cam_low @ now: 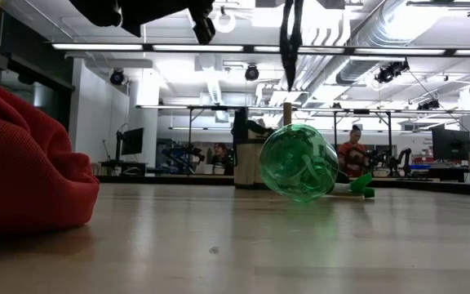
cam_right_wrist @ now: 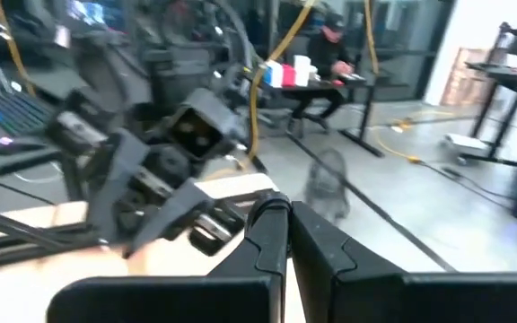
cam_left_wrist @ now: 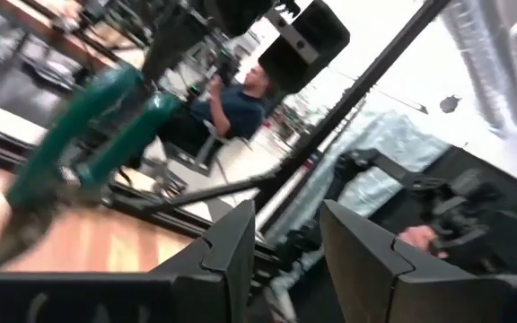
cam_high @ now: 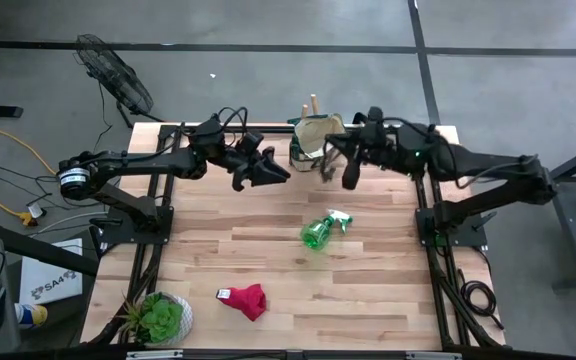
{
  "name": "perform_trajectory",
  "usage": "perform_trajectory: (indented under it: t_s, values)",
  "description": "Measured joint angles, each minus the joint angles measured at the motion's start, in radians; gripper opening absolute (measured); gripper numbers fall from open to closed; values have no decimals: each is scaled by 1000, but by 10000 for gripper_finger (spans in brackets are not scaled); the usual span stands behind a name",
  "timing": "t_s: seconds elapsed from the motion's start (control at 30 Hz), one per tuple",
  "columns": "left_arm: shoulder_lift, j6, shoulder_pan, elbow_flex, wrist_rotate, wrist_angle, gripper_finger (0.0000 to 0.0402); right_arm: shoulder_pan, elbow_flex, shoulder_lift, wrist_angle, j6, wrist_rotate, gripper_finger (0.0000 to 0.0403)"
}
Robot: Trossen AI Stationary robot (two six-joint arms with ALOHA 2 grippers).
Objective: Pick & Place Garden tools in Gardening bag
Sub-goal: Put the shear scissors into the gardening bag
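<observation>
1. Pale butcher-block table [cam_high: 368,290] fills the floor of an open workshop; the tan canvas gardening bag [cam_high: 313,140], soft-walled with green trim, sits at twelve o'clock.
2. Left gripper [cam_high: 273,172] hovers just left of the bag, fingers parted and empty.
3. Right gripper [cam_high: 349,178] hovers just right of it, clenched on green-handled pruning shears.
4. Risk, as a judgement: both arms crowd the bag and could collide or tip it.
5. Smooth, round green spray bottle [cam_high: 320,232] lies at centre and may roll; limp red glove [cam_high: 247,299] at six o'clock could bunch.
</observation>
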Motion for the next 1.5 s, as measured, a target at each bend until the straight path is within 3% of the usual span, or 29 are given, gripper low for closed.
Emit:
perform_trajectory:
  t_s: [0.37,0.7,0.97,1.2,1.5]
  values:
    - [-60,156,0,2,-170,-51,127,-127,122,1,-217,0,6,3]
    - [-304,384,0,0,-401,-404,127,-256,180,-10,-275,-27,3,3]
    - [-517,530,0,0,-563,-561,127,-366,182,-10,-279,-101,2,3]
    - [-637,608,0,0,-645,-700,127,-480,182,-10,-283,-178,-16,3]
    - [-680,625,0,0,-639,-772,127,-628,183,43,-305,-240,-111,3]
